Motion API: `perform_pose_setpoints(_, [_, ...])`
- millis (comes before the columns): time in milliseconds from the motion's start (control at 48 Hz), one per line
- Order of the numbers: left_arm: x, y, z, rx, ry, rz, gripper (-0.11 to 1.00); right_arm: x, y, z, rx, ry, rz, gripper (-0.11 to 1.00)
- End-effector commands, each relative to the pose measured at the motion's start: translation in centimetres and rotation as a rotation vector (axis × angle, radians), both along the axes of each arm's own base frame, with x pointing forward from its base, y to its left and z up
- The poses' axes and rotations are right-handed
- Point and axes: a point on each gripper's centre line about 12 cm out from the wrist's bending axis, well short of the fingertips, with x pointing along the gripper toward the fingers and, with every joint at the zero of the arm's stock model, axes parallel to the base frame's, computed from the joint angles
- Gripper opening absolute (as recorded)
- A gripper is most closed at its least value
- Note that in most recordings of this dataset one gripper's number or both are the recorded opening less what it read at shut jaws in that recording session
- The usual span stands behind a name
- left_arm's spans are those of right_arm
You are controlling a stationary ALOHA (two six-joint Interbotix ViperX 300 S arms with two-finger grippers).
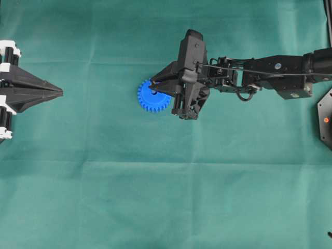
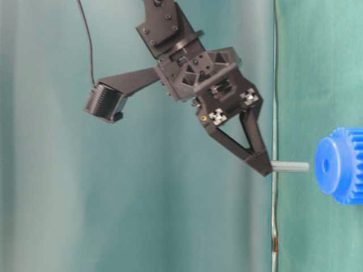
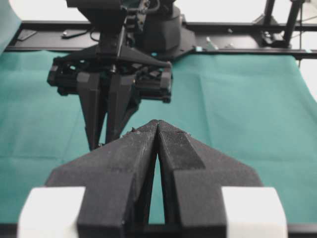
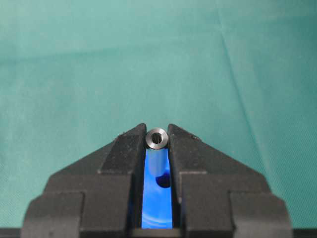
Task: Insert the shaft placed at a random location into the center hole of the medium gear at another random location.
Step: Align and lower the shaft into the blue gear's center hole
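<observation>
The blue medium gear (image 1: 150, 98) lies flat on the green cloth, partly under my right gripper (image 1: 154, 83). The right gripper is shut on the silver shaft (image 2: 289, 166) and holds it end-on toward the gear (image 2: 340, 165). A small gap shows between the shaft's free end and the gear face. The shaft is roughly in line with the dark center hole (image 2: 325, 165). In the right wrist view the shaft's shiny round end (image 4: 157, 138) sits between the fingertips, with the gear (image 4: 156, 198) and its hole (image 4: 164, 180) behind it. My left gripper (image 1: 59, 92) is shut and empty, far left.
Green cloth (image 1: 166, 197) covers the table. The right arm (image 1: 270, 72) reaches in from the right edge. In the left wrist view the right gripper (image 3: 106, 99) hangs beyond my shut left gripper (image 3: 157, 124), with the black frame rail (image 3: 237, 49) behind.
</observation>
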Motion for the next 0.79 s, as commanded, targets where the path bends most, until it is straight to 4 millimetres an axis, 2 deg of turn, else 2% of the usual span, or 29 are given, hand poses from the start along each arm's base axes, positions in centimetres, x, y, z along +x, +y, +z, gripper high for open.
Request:
perform_pose_setpoints(0, [0.3, 0.0, 0.7, 0.001, -0.017, -0.001, 0.0, 0.7, 0.0, 0.9, 0.005, -0.045, -0.006, 0.14])
perform_pose_setpoints(292, [0.3, 0.0, 0.7, 0.001, -0.014, -0.001, 0.0, 0.9, -0.1, -1.1, 0.023, -0.024, -0.025, 0.14])
perform_pose_setpoints(584, [0.2, 0.0, 0.5, 0.003, -0.002, -0.001, 0.0, 0.9, -0.1, -0.8, 0.023, -0.035, -0.026, 0.14])
perform_pose_setpoints(771, [0.2, 0.0, 0.5, 0.003, 0.002, 0.0, 0.0, 0.7, -0.4, 1.1, 0.015, -0.076, -0.031, 0.14])
